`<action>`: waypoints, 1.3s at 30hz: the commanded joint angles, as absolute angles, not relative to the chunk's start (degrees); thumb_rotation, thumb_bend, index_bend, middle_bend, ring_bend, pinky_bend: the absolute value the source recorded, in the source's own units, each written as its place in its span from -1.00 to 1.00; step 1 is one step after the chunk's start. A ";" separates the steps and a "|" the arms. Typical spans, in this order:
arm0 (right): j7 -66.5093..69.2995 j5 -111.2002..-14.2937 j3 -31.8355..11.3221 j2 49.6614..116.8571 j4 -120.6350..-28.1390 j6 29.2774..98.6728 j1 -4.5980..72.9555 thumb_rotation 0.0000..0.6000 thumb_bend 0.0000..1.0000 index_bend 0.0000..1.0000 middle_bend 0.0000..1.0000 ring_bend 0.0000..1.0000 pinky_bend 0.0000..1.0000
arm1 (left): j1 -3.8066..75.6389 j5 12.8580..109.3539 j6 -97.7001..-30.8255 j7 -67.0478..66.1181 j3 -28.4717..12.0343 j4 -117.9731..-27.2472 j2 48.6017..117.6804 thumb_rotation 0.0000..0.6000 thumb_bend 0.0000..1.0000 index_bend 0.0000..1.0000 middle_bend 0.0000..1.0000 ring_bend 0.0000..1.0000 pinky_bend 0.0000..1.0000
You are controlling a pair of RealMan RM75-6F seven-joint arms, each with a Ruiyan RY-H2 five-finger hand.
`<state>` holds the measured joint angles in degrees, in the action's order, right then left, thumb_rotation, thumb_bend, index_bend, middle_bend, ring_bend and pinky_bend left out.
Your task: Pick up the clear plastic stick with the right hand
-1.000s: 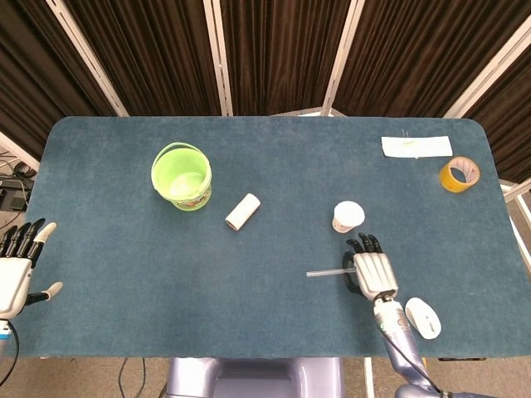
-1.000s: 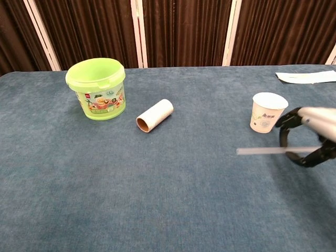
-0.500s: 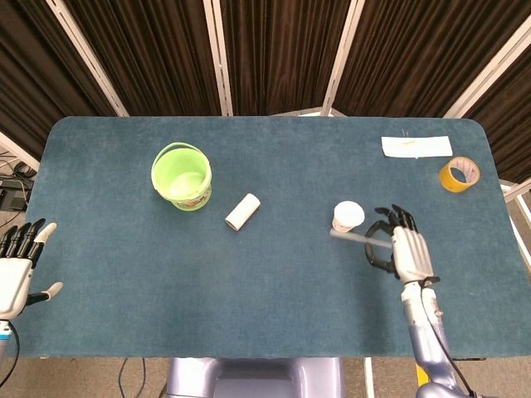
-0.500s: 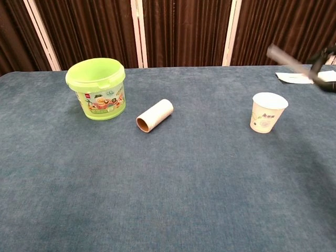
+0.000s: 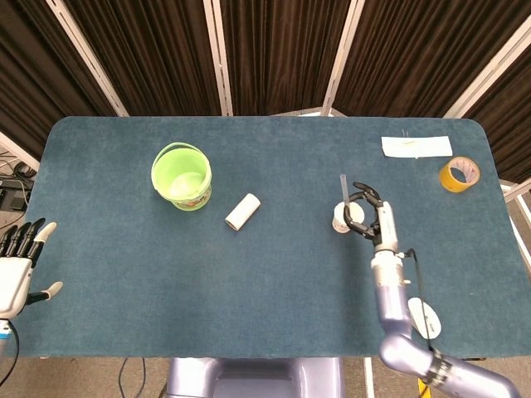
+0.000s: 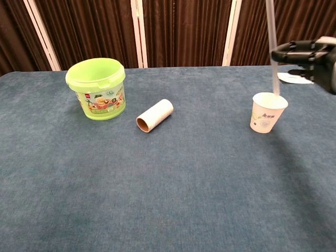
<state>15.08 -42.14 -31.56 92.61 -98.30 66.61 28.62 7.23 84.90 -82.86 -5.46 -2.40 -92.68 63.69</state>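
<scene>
The clear plastic stick stands nearly upright above the white paper cup, its lower end just over the cup's rim. My right hand grips it well above the table, to the right of the cup. In the head view the stick shows as a short line above the cup, with the right hand beside it. My left hand hangs open off the table's left edge, holding nothing.
A green bucket and a cardboard tube sit left of centre. A white paper sheet and a yellow tape roll lie at the far right. A white object rests near the front right edge.
My right hand lifted the stick from the table, carried it up and forward, and turned it from lying flat to nearly upright over the cup. The left hand stayed still.
</scene>
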 commanded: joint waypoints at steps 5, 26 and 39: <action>22.93 -43.50 -34.98 99.91 -87.42 65.46 32.02 1.00 -0.10 0.16 -0.66 -1.00 -1.00 | 7.37 84.61 -82.58 -5.53 -2.51 -92.94 63.59 1.00 -0.75 -1.00 -1.00 -1.00 -1.00; 25.93 -44.79 -35.72 99.67 -84.55 64.85 30.19 1.00 -0.10 0.16 -0.66 -1.00 -1.00 | 7.41 84.38 -82.50 -6.05 -2.52 -93.24 63.54 1.00 -0.75 -1.00 -1.00 -1.00 -1.00; 27.07 -42.63 -35.48 100.55 -80.61 62.43 29.43 1.00 -0.11 0.16 -0.66 -1.00 -1.00 | 7.44 84.23 -82.51 -6.45 -2.59 -93.32 63.63 1.00 -0.75 -1.00 -1.00 -1.00 -1.00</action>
<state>26.94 -42.54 -35.58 100.33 -80.90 62.57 29.40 7.44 84.23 -82.51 -6.45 -2.59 -93.32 63.63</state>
